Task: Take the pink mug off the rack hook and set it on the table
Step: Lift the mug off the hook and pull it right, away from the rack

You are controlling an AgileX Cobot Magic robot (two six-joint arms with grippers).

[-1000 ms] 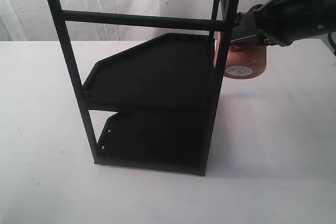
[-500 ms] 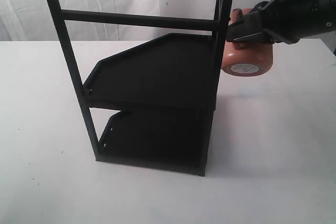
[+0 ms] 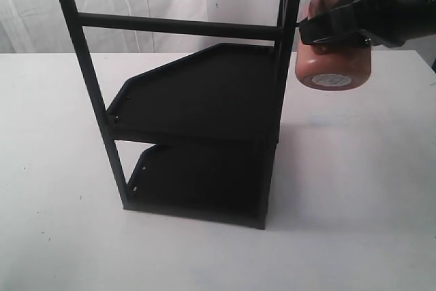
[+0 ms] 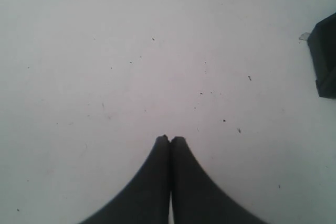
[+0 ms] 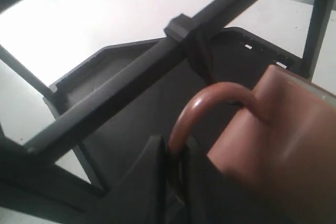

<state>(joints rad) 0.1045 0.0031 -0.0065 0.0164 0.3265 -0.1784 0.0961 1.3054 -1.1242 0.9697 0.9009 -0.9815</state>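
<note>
The right gripper (image 5: 176, 163) is pinching the pink mug (image 3: 334, 66) by its handle (image 5: 210, 95), holding it at upper right, just beside the rack (image 3: 204, 93) and above the table (image 3: 354, 189), likely so the handle slides free. The left gripper (image 4: 170, 139) is hanging closed and empty.

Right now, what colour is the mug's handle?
Salmon pink, same as the pink mug; clearest in the right wrist view.

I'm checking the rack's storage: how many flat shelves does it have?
2: an upper shelf midway up the rack, and a lower shelf directly beneath it, near the table. None appears hidden.
</note>
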